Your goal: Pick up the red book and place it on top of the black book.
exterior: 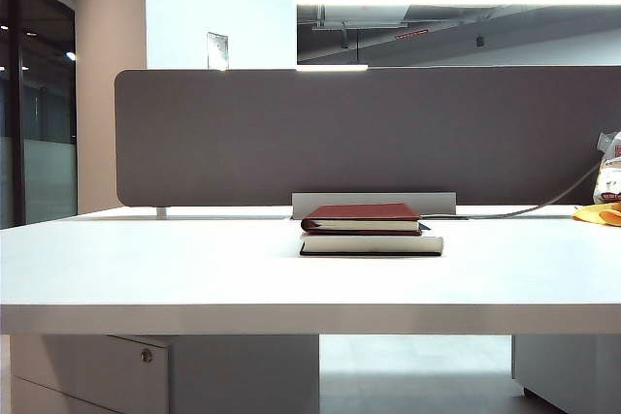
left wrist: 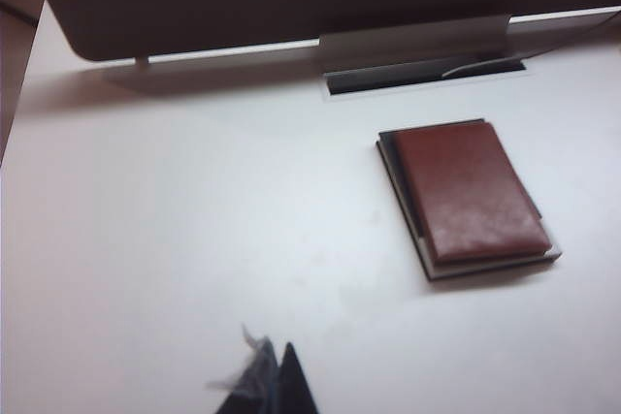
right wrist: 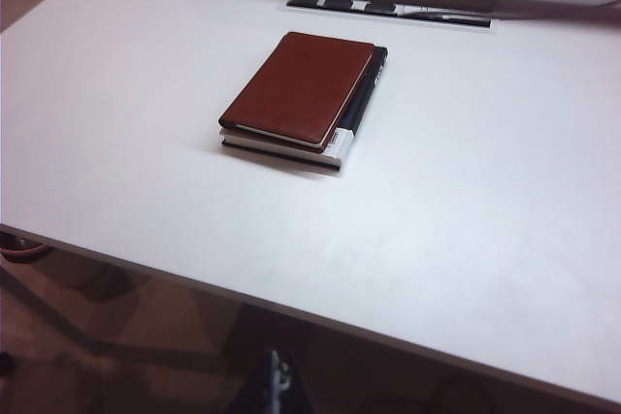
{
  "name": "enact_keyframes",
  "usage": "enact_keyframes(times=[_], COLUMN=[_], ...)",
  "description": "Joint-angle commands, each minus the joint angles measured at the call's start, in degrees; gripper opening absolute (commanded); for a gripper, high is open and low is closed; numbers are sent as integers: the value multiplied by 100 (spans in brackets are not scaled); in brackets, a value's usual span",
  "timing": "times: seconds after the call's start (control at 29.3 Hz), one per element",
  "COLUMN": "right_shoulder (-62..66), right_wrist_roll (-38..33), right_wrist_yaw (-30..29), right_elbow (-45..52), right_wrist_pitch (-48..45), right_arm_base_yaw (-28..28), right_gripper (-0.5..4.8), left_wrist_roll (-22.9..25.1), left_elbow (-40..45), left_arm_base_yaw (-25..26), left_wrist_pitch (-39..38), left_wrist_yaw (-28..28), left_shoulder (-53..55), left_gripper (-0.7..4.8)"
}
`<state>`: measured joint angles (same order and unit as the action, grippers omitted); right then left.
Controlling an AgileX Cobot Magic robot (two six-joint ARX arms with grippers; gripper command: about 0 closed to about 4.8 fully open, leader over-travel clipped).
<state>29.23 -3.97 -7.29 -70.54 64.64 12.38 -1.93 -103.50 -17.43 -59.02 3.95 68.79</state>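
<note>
1. The left gripper [left wrist: 277, 385] shows only as dark fingertips at the edge of its own wrist view, pressed together with nothing between them. It hangs over bare white tabletop, well apart from the books, and is not seen in the exterior view.
2. The right gripper [right wrist: 277, 385] appears as a dark sliver at the edge of the right wrist view, out past the front edge of the table. Too little of it shows to tell how its jaws stand; nothing is visibly held.
3. The red book [exterior: 361, 217] lies flat on the black book [exterior: 372, 245] near the middle of the white table [exterior: 146, 269], just in front of the cable slot [left wrist: 425, 75] and the grey divider panel [exterior: 291, 133].
4. Judged from this, the placing looks done: the red book rests on the black one, and both grippers are clear of the stack. What may remain is only for the arms to settle away.
5. The red book has a dark red, leather-like cover with rounded corners and cream page edges. It is a little narrower than the black book and sits slightly offset, so that a strip of black cover and thick white page edges shows along one side and at the near end.
6. The stack looks level and stable, with no overhang likely to tip it.
</note>
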Motion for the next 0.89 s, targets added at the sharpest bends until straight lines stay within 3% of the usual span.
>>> enact_keyframes(times=[0.03, 0.24, 0.48, 0.89], right_shoulder=[-70, -275, -868, -2284], right_wrist_roll=[13, 17, -109, -903], right_wrist_yaw=[13, 17, 37, 634], right_elbow=[-24, 157, 896, 2245], right_wrist_pitch=[-2, -28, -332, -1438], right_arm_base_yaw=[9, 11, 9, 9], right_gripper=[-6, -6, -6, -6], left_wrist_roll=[-181, -584, -796, -754], left_elbow=[745, 2942, 4988, 6286], left_arm_base_yaw=[-4, -4, -7, -7], left_wrist_pitch=[533, 1694, 2374, 2861], left_wrist_yaw=[33, -9, -55, -57], left_shoulder=[-544, -1947, -3399, -4385], left_gripper=[-6, -6, -6, -6])
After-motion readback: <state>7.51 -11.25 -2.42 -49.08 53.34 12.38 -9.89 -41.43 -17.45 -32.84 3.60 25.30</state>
